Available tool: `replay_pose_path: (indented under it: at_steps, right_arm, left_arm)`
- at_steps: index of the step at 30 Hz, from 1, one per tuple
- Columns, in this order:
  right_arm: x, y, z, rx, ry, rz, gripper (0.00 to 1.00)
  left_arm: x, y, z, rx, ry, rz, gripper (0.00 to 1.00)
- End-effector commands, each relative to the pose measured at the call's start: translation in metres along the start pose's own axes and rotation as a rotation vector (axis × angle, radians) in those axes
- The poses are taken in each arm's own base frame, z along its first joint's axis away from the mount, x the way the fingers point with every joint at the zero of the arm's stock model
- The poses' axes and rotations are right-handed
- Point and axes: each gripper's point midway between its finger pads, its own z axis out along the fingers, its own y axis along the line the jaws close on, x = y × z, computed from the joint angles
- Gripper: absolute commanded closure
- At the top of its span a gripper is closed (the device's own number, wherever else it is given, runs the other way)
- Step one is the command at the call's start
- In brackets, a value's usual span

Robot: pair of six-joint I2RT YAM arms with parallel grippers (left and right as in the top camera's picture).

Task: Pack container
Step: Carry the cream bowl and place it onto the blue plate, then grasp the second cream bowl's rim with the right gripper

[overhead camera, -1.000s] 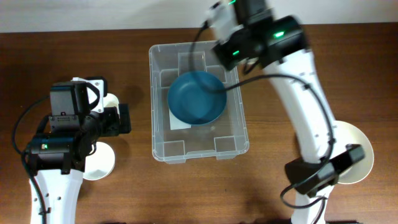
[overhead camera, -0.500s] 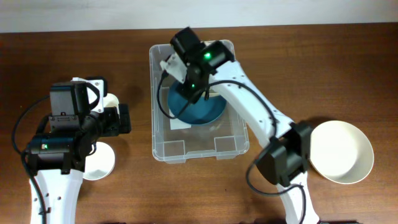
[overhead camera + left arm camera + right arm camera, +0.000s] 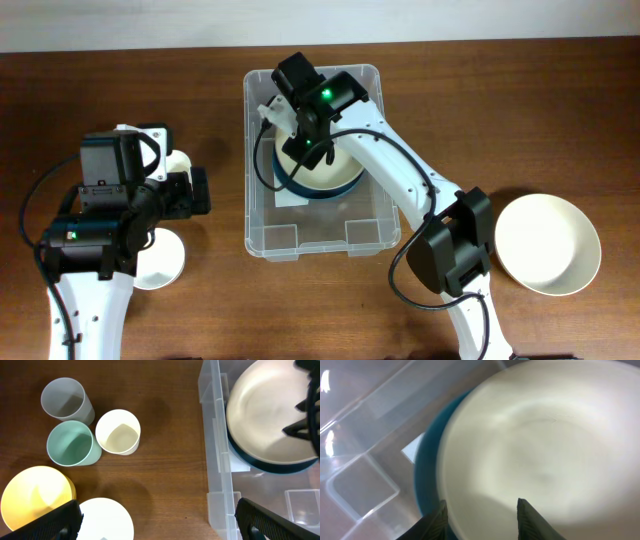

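The clear container (image 3: 372,236) stands mid-table, and its wall shows in the left wrist view (image 3: 217,460). Inside it a blue bowl (image 3: 298,193) holds a cream bowl (image 3: 335,172) nested in it. My right gripper (image 3: 303,150) hangs over the left side of these bowls. In the right wrist view its fingers (image 3: 482,515) are apart over the cream bowl (image 3: 545,435), with the blue bowl's rim (image 3: 426,480) at the left finger. My left gripper (image 3: 195,192) is open and empty left of the container, its fingers (image 3: 160,517) wide apart above the table.
A second cream bowl (image 3: 548,243) sits on the table at the right. Left of the container stand a grey cup (image 3: 66,400), a green cup (image 3: 72,444) and a cream cup (image 3: 118,431). A yellow bowl (image 3: 35,497) and a white bowl (image 3: 105,520) lie below them.
My right arm swung from the container's far right corner to over the blue bowl. A cream bowl now sits nested in the blue bowl. The left arm has not moved.
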Motion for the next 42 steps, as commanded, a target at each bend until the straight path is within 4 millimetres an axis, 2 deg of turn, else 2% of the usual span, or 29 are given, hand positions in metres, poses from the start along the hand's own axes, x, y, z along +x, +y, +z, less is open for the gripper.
replay_pose_path:
  at_steps: [1,4,7,10,11,12,14,16,18,19,21,25,30,31,42]
  right_arm:
    - [-0.017,-0.047,-0.084,0.170,-0.169,0.185,0.59]
    - [-0.009,-0.087,-0.132,0.267,-0.262,0.385,0.58]
    - [0.021,-0.129,-0.175,0.340,-0.334,0.663,0.57]
    - [0.070,-0.162,-0.197,0.360,-0.336,0.967,0.55]
    - [0.113,-0.179,-0.199,0.373,-0.278,1.181,0.54]
    - [0.135,-0.185,-0.197,0.380,-0.237,1.273,0.54]
    - [0.176,-0.193,-0.192,0.399,-0.145,1.437,0.51]
    - [0.209,-0.197,-0.186,0.412,-0.065,1.555,0.47]
    - [0.237,-0.201,-0.180,0.421,-0.004,1.650,0.41]
    - [0.249,-0.202,-0.175,0.425,0.023,1.686,0.33]
    - [0.274,-0.203,-0.166,0.431,0.086,1.756,0.25]
    - [0.318,-0.199,-0.140,0.431,0.212,1.872,0.22]
    - [0.356,-0.187,-0.098,0.415,0.334,1.925,0.21]
    - [0.366,-0.180,-0.083,0.404,0.372,1.940,0.21]
    - [0.396,-0.159,-0.010,0.395,0.399,1.944,0.21]
  left_arm:
    - [-0.006,0.000,-0.003,0.002,-0.018,-0.014,0.00]
    - [-0.006,0.000,-0.003,0.002,-0.018,-0.014,0.00]
    - [-0.006,0.000,-0.003,0.002,-0.018,-0.014,0.00]
    - [-0.006,0.000,-0.003,0.001,-0.019,-0.014,0.00]
    - [-0.007,0.000,-0.003,0.002,-0.020,-0.014,0.00]
    - [-0.007,0.000,-0.004,0.002,-0.021,-0.014,0.00]
    - [-0.008,0.000,-0.004,0.002,-0.026,-0.015,0.00]
    - [-0.009,0.000,-0.004,0.002,-0.031,-0.014,0.00]
    - [-0.010,0.000,-0.004,0.002,-0.034,-0.014,0.00]
    - [-0.011,0.000,-0.004,0.003,-0.037,-0.014,0.00]
    - [-0.012,0.000,-0.004,0.003,-0.040,-0.014,0.00]
    - [-0.013,0.000,-0.004,0.003,-0.045,-0.014,0.00]
    - [-0.014,0.000,-0.004,0.003,-0.051,-0.014,0.00]
    - [-0.015,0.000,-0.004,0.004,-0.055,-0.014,0.00]
    - [-0.015,0.000,-0.004,0.004,-0.055,-0.014,0.00]
